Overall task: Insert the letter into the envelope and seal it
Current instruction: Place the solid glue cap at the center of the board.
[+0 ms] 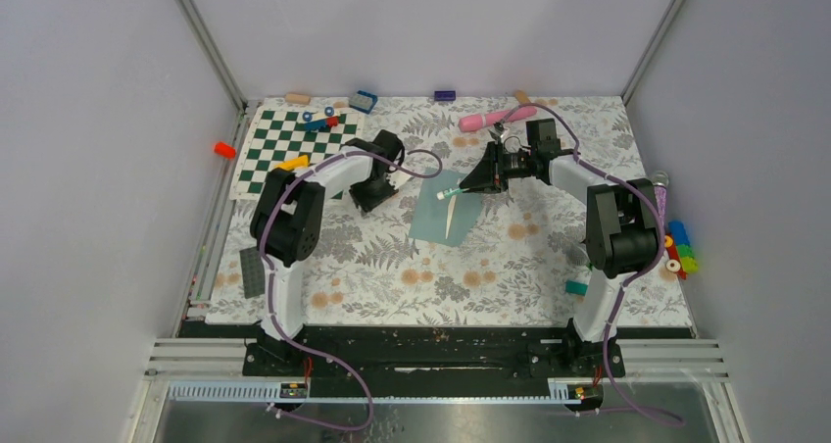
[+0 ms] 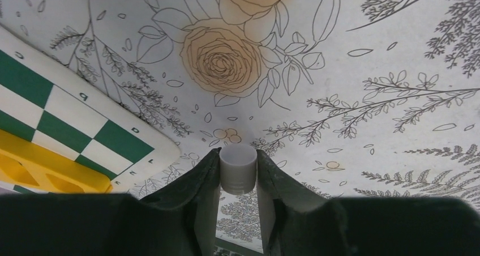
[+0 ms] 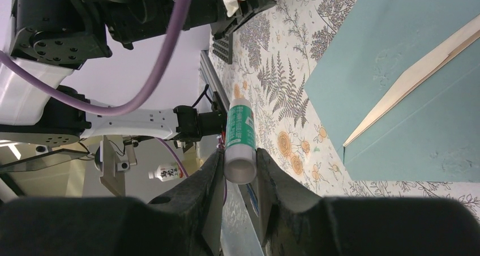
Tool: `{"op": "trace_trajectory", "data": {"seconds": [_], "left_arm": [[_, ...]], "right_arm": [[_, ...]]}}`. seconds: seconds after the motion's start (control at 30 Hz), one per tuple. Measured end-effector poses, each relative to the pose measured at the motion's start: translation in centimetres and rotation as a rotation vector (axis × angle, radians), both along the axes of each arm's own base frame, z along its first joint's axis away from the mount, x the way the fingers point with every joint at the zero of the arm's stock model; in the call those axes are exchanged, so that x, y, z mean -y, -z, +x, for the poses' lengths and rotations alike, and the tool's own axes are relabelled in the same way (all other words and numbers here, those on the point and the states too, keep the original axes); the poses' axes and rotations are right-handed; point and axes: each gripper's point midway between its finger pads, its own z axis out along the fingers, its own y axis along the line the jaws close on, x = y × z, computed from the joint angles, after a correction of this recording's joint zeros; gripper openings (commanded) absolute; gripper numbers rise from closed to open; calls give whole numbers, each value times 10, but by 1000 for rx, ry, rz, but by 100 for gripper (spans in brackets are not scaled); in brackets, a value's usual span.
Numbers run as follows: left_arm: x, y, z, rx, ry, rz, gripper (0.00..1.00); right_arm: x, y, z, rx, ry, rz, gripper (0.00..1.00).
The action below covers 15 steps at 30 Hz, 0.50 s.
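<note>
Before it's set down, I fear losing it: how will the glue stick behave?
The glue stick would likely roll: it is a round tube. It seems stiff and light, jutting straight from the right gripper, pinched at one end.

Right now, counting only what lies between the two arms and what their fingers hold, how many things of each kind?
Dull teal paper envelope: 1
Cream paper letter, only an edge showing: 1
White glue stick with green label, in the right fingers: 1
Small grey-white round cap, in the left fingers: 1
Total: 4
</note>
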Motion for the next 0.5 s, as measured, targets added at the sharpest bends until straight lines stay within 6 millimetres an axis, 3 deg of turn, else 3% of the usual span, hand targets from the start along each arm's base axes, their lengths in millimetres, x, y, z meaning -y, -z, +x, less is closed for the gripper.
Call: {"op": "trace_trajectory", "data": {"seconds": [0.23,0.5], "left_arm": [[-4,6,-3,-22,24,42,43],[-5,5,-5,-32,34,49,48]], "right_arm": [[0,0,0,-2,0,0,5],[0,0,0,-2,0,0,5]]}}
